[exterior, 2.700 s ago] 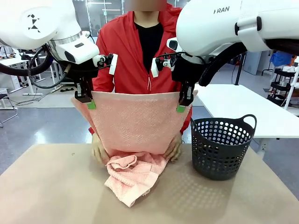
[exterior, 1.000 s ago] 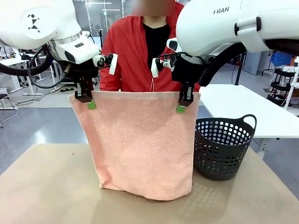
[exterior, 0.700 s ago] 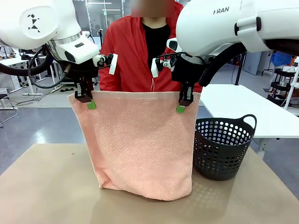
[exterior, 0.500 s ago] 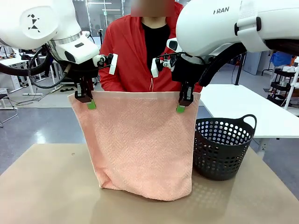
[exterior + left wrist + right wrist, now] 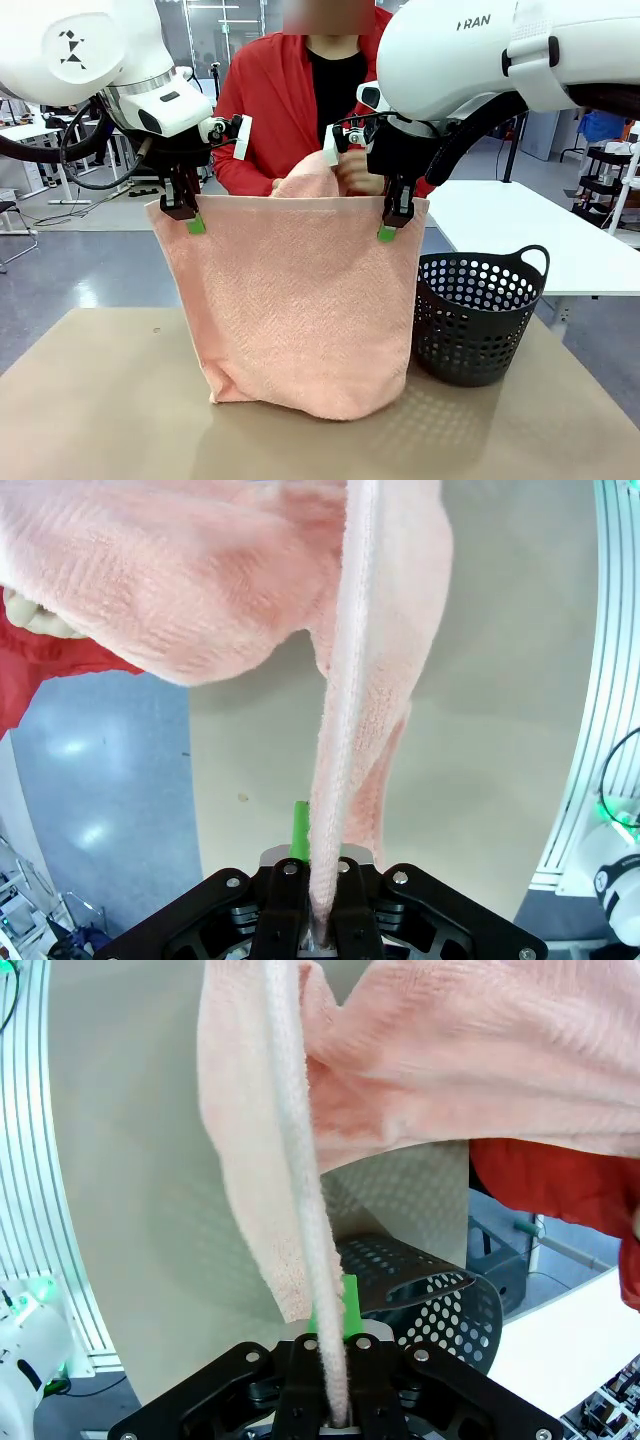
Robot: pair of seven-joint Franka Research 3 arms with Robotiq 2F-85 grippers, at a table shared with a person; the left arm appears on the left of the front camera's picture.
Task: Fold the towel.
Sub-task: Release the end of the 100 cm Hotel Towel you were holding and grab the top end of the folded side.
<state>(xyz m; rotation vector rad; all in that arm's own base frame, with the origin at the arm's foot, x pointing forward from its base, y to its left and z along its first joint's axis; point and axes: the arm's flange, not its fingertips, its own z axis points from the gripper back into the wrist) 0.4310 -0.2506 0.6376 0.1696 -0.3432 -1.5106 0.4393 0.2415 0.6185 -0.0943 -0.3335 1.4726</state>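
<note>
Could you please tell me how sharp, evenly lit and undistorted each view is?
Front view: sharp, evenly lit; the basket casts a dotted shadow on the table. Left wrist view: towel edge soft up close, glare on the floor. Right wrist view: wide-angle lens curves the rail.

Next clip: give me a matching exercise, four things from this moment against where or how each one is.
Column one:
1. towel
2. basket
3. left gripper
4. person's hand

Column two:
A. standing on the table, at the robot's right
B. shut on a top corner of cloth
C. hanging spread out
D. holding a fold up behind the top edge

Pairs: 1-C, 2-A, 3-B, 4-D
</note>
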